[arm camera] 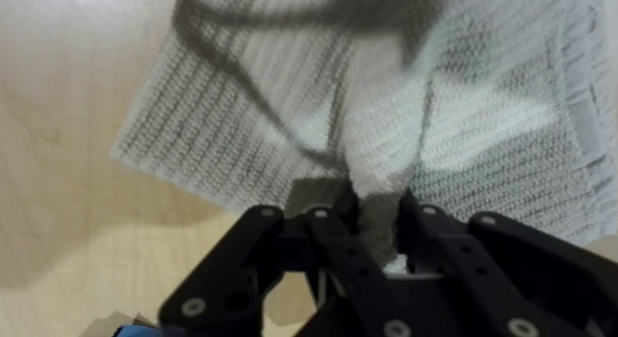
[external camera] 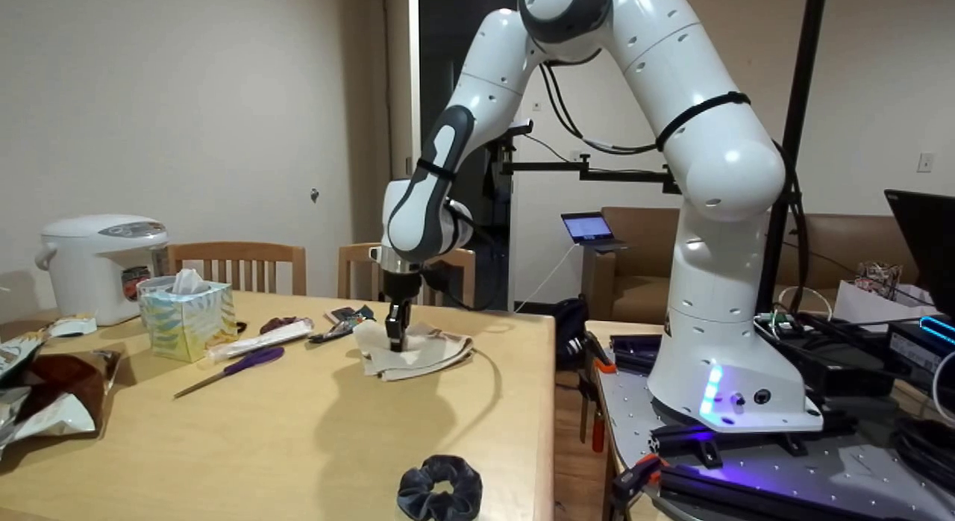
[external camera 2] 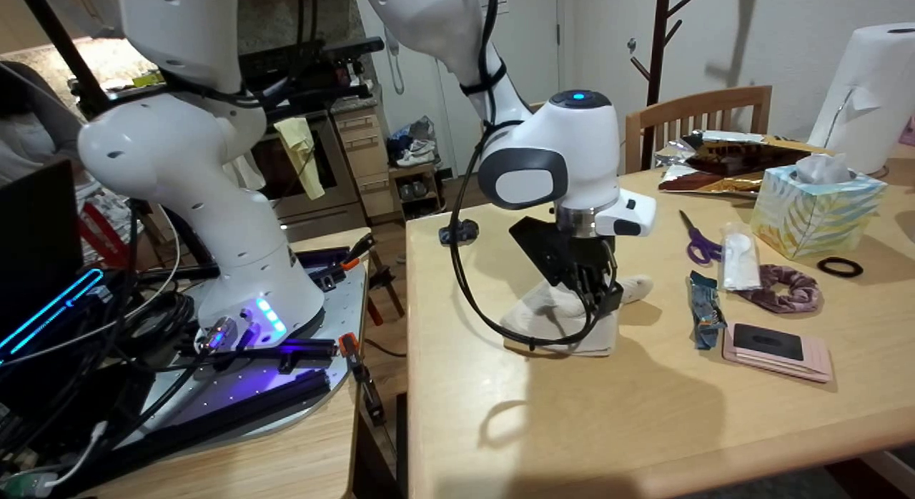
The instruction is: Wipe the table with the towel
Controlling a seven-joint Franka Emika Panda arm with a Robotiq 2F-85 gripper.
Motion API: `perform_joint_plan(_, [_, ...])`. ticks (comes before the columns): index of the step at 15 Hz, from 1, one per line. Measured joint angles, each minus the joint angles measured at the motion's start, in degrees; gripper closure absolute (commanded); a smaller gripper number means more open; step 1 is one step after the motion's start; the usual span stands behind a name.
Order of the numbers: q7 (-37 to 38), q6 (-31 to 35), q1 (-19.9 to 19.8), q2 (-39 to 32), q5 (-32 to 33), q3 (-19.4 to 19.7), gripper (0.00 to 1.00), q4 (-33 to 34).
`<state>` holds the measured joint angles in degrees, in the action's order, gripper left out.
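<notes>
A whitish ribbed towel (external camera: pixel 433 357) lies folded on the wooden table (external camera: pixel 246 446) near its far edge in an exterior view. It also shows in an exterior view (external camera 2: pixel 547 314), partly hidden by the gripper and a cable, and in the wrist view (arm camera: pixel 217 129). My gripper (external camera: pixel 397 343) points down into the towel at table height. In the wrist view, the gripper (arm camera: pixel 379 204) has a bunched fold of the towel pinched between its two fingers, and the rest of the towel spreads flat around it.
Purple scissors (external camera: pixel 254 359), a white packet (external camera 2: pixel 740 259), a mauve scrunchie (external camera 2: pixel 795 290), a pink wallet (external camera 2: pixel 779 350) and a tissue box (external camera: pixel 183 323) lie beyond the towel from the robot base. A dark scrunchie (external camera: pixel 440 487) lies near the table edge. Foil bags (external camera: pixel 63 394) are farther off.
</notes>
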<state>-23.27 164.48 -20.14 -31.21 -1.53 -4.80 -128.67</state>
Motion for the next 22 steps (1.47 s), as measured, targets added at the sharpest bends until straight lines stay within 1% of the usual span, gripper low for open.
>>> perform_joint_plan(5, [-1.95, 0.1, 0.74, 0.31, 2.75, -0.78, 0.96, -0.61])
perform_joint_plan(7, [-2.82, -0.04, 1.89, 0.29, 4.4, -1.65, 0.96, -0.6])
perform_joint_plan(9, [-3.93, -0.42, 3.27, 0.24, 5.55, -3.37, 0.96, -0.59])
perform_joint_plan(12, [-3.94, -0.85, 7.24, 0.26, 7.52, -4.47, 0.96, -0.59])
perform_joint_plan(16, [-3.88, -0.91, 12.66, 0.23, 7.96, -5.24, 0.96, -0.6])
perform_joint_plan(22, [-3.45, -0.92, 17.21, -0.02, 7.96, -6.86, 0.96, -0.46])
